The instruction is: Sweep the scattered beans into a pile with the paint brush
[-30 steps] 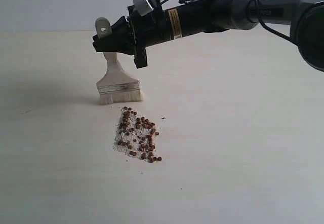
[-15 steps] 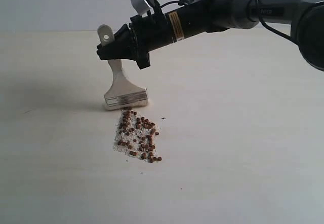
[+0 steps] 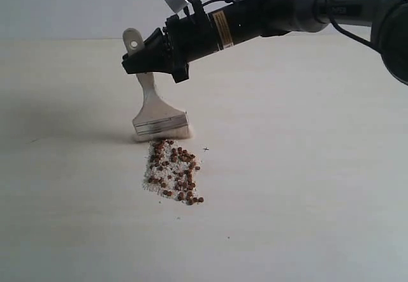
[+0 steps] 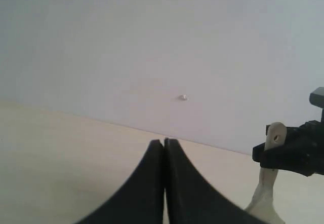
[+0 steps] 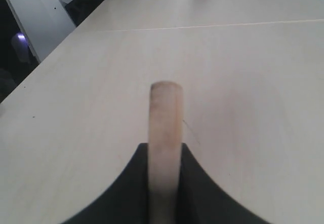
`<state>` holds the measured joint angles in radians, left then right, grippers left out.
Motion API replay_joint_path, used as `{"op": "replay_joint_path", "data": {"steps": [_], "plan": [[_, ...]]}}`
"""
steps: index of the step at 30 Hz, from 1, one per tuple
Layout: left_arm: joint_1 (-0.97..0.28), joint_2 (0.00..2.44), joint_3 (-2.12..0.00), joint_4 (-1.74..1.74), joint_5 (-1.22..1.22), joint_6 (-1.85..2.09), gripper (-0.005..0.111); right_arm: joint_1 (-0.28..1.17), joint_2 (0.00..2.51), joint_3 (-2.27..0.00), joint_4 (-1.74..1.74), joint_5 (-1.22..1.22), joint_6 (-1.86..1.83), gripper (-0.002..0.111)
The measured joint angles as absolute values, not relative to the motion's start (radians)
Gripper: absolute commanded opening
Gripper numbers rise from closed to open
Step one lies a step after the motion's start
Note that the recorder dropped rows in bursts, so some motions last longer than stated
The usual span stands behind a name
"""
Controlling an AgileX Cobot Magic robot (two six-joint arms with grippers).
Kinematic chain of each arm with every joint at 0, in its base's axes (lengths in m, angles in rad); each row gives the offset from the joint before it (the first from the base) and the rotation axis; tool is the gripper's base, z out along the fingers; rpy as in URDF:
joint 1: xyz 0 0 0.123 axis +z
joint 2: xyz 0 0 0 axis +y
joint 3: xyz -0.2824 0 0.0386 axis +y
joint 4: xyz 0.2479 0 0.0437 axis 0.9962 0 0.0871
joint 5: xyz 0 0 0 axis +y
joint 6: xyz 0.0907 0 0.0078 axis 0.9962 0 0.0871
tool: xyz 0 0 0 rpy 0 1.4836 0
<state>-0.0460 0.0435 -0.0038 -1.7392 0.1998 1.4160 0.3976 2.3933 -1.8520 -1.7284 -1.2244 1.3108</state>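
Beans (image 3: 173, 170) lie in a loose patch just left of the middle of the exterior view, reddish-brown and mixed with fine white crumbs (image 3: 152, 180), on the pale table (image 3: 306, 167). The paint brush (image 3: 159, 121) stands just above that patch in the frame. Its pale bristles press on the table at the patch's upper edge, touching or almost touching the nearest beans. The brush leans, with its white handle rising up and to the left and its holed end poking out above the gripper.

The right gripper (image 3: 145, 60) comes in from the upper right on a black arm (image 3: 268, 17). It is closed narrowly on the handle, clamping it partway up. The right wrist view shows the handle running out between the two dark jaws.

The left gripper (image 4: 164, 144) appears only in its own wrist view, its jaws pressed together with nothing between them. In that view the brush handle and the right gripper show off to one side, apart from it.
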Motion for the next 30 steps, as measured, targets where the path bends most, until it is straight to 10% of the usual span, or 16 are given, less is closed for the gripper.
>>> {"op": "replay_joint_path", "data": {"steps": [30], "plan": [[-0.046,0.044,-0.004,-1.739,0.200,1.416,0.000,0.398,2.292,-1.675,-1.733,-1.225,1.185,0.000]]}}
